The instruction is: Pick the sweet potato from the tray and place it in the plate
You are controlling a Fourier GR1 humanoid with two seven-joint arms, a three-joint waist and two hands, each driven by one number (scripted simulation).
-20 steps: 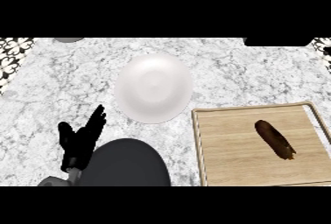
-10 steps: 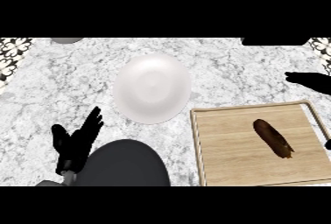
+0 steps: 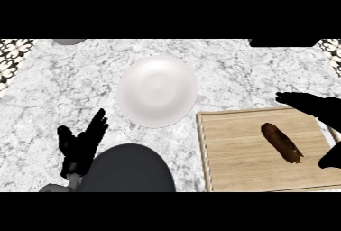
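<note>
The sweet potato (image 3: 282,142) lies inside the wooden tray (image 3: 233,153), toward the tray's right half, slanted with its darker end pointing to the tray's lower right; nothing touches it. Above the tray's right edge the right hand (image 3: 318,108) hovers with fingers spread straight and the thumb apart below them, holding nothing. Just off the tray's upper-left corner sits the white plate (image 3: 156,97), on the marble counter (image 3: 60,90). Well left of the tray, the left hand (image 3: 81,143) rests open, fingers up. My guess is the risk lies in the approach: the fingers may close short of the slanted, tapering potato and roll it against the tray's rim, or the lift may catch that rim and shift the tray
</note>
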